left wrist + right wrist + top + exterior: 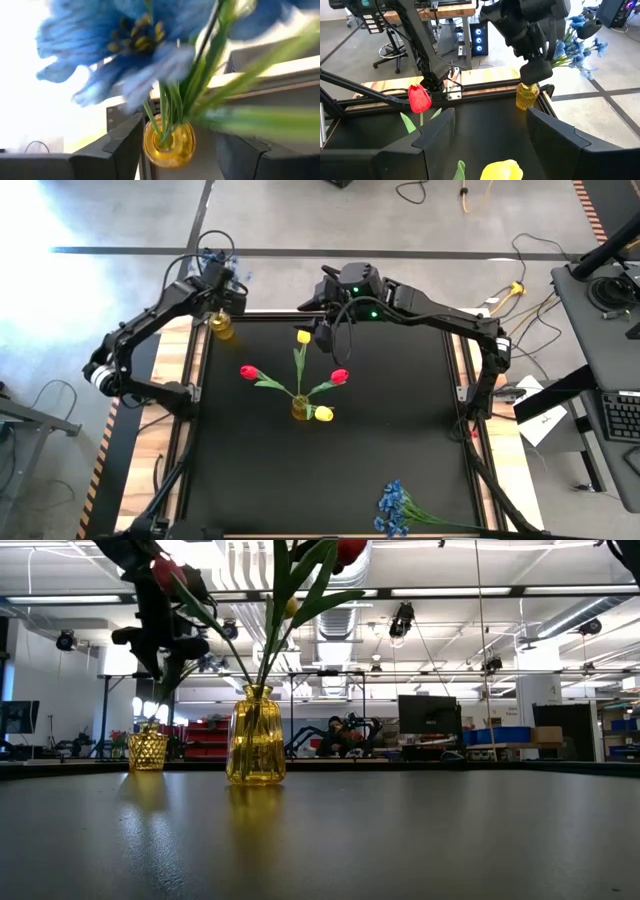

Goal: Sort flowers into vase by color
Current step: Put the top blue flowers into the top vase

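Two yellow vases [300, 409] on black table [250, 470], workshop behind

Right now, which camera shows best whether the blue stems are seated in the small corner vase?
The left wrist view: it looks down on the small vase with the blue flowers' stems entering its mouth. The right wrist view shows it partly behind the left gripper. In the high and low views it is small.

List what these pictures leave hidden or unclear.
- Left gripper, high view: the arm's own body covers its fingers.
- Blue flowers, left wrist view: blurred, too close to the lens.
- Tulips, low view: heads cut by the top edge.
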You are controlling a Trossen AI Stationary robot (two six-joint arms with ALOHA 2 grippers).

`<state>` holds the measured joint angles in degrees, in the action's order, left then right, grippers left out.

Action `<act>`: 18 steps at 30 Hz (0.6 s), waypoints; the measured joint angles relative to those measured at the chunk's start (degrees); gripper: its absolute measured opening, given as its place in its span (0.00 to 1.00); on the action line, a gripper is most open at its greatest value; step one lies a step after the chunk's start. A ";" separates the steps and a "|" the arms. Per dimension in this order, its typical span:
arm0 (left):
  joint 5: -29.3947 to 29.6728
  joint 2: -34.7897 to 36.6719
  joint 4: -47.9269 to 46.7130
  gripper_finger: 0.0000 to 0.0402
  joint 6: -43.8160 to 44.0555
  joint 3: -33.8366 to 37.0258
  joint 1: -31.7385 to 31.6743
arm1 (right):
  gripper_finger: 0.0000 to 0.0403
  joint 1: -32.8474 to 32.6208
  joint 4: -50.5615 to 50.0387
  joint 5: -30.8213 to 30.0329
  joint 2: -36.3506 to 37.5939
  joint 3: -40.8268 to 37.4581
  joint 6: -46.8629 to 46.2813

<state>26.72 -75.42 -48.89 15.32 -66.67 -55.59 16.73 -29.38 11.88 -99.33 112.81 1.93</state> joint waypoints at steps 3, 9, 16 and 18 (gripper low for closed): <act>-1.84 1.22 -1.07 0.51 -0.75 -0.12 0.00 | 0.58 -0.01 -0.61 0.02 0.19 0.00 -0.56; -5.28 3.51 -2.27 0.51 -0.86 -0.12 0.04 | 0.58 -0.78 -0.55 0.02 0.67 0.00 -0.60; -6.40 5.97 0.83 0.51 -2.50 1.59 0.04 | 0.58 -1.51 -0.55 0.00 0.74 0.00 -0.95; -6.70 6.20 1.68 0.51 -2.91 1.85 0.15 | 0.58 -1.57 -0.55 -0.01 0.76 0.00 -1.32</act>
<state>20.02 -69.22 -47.20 12.41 -64.81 -55.44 15.16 -29.93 11.87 -98.56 112.81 0.62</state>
